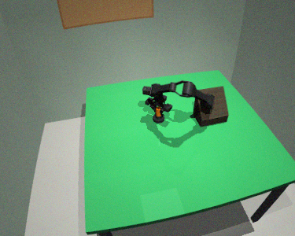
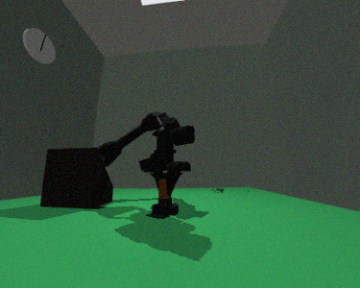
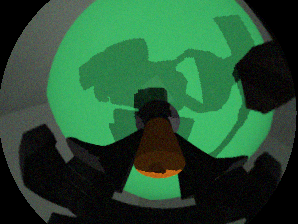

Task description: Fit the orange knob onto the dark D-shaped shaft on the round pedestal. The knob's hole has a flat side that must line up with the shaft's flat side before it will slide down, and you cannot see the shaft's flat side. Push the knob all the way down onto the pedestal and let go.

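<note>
The orange knob point(image 1: 158, 112) point(image 2: 164, 188) point(image 3: 159, 156) stands upright between the fingers of my gripper point(image 1: 159, 110) point(image 2: 165, 184) point(image 3: 158, 133), which is shut on it. The round dark pedestal point(image 1: 158, 119) point(image 2: 172, 209) point(image 3: 174, 120) is on the table directly below the knob. In the exterior view a short dark stretch shows between the orange part and the pedestal's base; whether it is shaft or shaded knob I cannot tell. The knob's hole and the shaft's flat side are hidden.
The arm's brown block base point(image 1: 214, 114) point(image 2: 71, 178) stands on the green table point(image 1: 119, 169) point(image 2: 276, 240), to the right of the pedestal in the top view and to the left in the exterior view. The arm arches over from it, and its shadow falls around the pedestal.
</note>
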`<action>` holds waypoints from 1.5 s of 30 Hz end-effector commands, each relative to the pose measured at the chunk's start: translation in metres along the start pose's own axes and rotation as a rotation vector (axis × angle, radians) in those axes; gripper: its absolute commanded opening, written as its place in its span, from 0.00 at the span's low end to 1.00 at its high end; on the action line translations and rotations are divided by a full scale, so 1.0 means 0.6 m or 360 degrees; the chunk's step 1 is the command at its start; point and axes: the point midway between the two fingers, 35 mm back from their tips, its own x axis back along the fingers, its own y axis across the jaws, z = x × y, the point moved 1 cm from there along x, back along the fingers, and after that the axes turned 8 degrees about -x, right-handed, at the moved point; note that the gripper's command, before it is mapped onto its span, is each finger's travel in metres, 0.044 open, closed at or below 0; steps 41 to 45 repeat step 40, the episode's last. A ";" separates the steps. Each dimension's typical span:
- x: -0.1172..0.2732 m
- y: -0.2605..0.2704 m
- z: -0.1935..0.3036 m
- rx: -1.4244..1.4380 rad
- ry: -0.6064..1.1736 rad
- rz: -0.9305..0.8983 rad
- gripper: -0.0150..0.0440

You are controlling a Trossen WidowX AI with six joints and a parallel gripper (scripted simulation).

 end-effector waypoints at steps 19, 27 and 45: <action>0.000 0.000 0.000 0.0001 -0.0001 -0.0001 1.00; 0.113 0.006 0.001 -0.0001 -0.0006 -0.0010 1.00; 0.161 0.009 0.000 0.0000 -0.0004 -0.0006 1.00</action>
